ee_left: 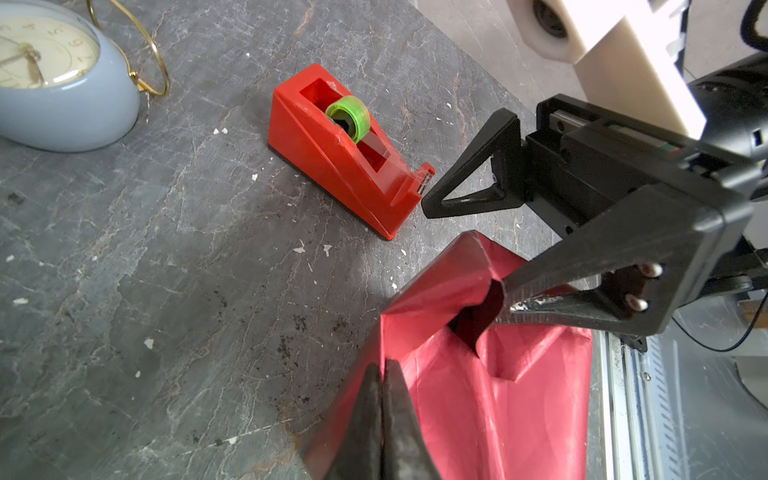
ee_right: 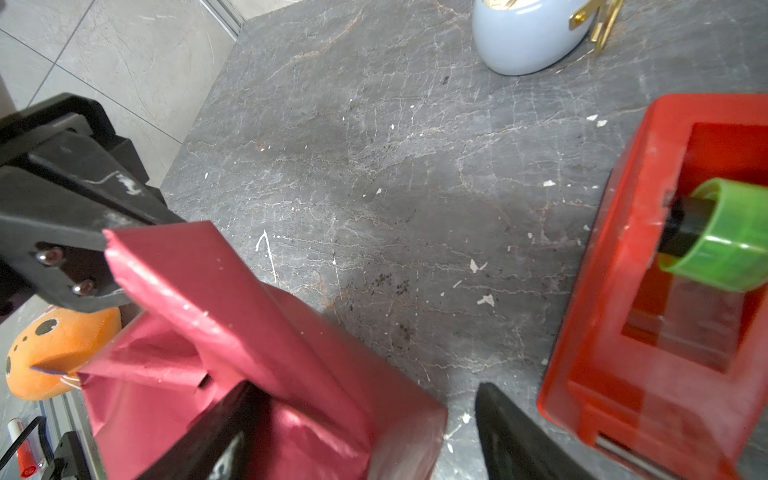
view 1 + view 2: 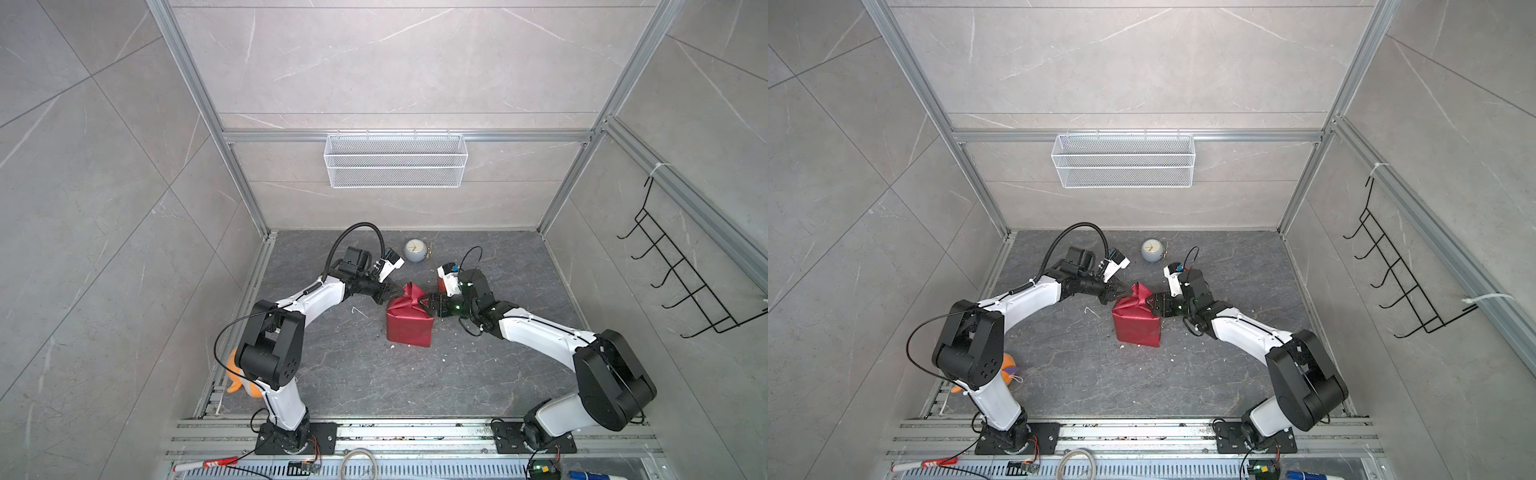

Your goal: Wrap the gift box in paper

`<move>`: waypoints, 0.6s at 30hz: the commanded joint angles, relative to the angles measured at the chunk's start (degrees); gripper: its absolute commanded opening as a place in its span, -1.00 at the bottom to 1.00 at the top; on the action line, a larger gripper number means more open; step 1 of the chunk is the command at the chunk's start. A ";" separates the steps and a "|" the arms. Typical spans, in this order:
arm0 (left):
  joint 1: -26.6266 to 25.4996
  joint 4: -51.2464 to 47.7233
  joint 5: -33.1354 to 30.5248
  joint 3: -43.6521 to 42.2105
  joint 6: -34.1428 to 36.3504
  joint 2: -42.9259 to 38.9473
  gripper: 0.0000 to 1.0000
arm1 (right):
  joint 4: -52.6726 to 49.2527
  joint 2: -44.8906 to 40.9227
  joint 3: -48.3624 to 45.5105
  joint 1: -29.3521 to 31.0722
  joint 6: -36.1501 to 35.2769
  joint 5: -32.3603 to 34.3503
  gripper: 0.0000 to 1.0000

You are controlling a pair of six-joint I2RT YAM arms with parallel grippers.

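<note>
The gift box is hidden under the paper (image 3: 409,328) (image 3: 1136,328), which covers it as a dark red block in mid-table, with loose flaps standing up at its far end. My left gripper (image 3: 392,293) (image 3: 1128,294) (image 1: 384,363) is shut on a raised flap of the paper (image 1: 478,395) at the far left corner. My right gripper (image 3: 424,301) (image 3: 1148,305) (image 2: 365,386) is open at the far right corner. One of its fingers (image 1: 540,299) pokes into a fold of the paper (image 2: 249,324); the other stands outside over the table.
A red tape dispenser (image 1: 345,166) (image 2: 665,291) with a green roll sits just behind the right gripper. A pale blue clock (image 3: 414,250) (image 3: 1152,250) stands at the back. An orange toy (image 3: 235,370) lies by the left arm's base. A wire basket (image 3: 395,160) hangs on the back wall.
</note>
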 commanded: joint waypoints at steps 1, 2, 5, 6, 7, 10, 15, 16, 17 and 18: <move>0.03 3.84 0.10 -1.46 -2.68 -4.33 -1.00 | -5.18 0.81 2.10 0.67 -2.35 -0.27 0.68; 0.12 4.30 -0.44 -2.02 -3.18 -4.84 -1.00 | -5.57 0.71 2.54 0.75 -2.55 -0.57 0.69; 0.07 6.17 -2.43 -3.94 -4.39 -6.70 -1.00 | -6.29 0.54 3.51 0.72 -2.62 -2.61 0.69; 0.08 6.86 -3.06 -4.71 -4.90 -7.22 -1.00 | -6.40 0.45 3.76 0.67 -2.53 -3.35 0.69; 0.08 7.54 -3.68 -5.57 -5.37 -7.75 -1.00 | -6.55 0.45 4.08 0.69 -2.53 -4.13 0.70; -0.09 9.53 -5.13 -8.09 -6.54 -9.38 -1.00 | -7.28 0.95 5.07 0.70 -2.40 -6.10 0.70; -0.34 11.61 -6.15 -11.45 -7.79 -11.97 -1.00 | -6.67 1.72 5.32 0.68 -1.71 -8.74 0.70; -0.44 11.88 -6.17 -11.99 -7.94 -12.29 -1.00 | -6.46 1.85 5.20 0.67 -1.53 -8.98 0.70; -0.62 12.06 -6.14 -12.28 -7.98 -12.52 -1.00 | -6.28 1.98 4.96 0.76 -1.48 -9.15 0.70; -0.71 12.23 -6.13 -12.62 -7.91 -12.72 -1.00 | -6.15 2.09 4.77 0.70 -1.40 -9.16 0.70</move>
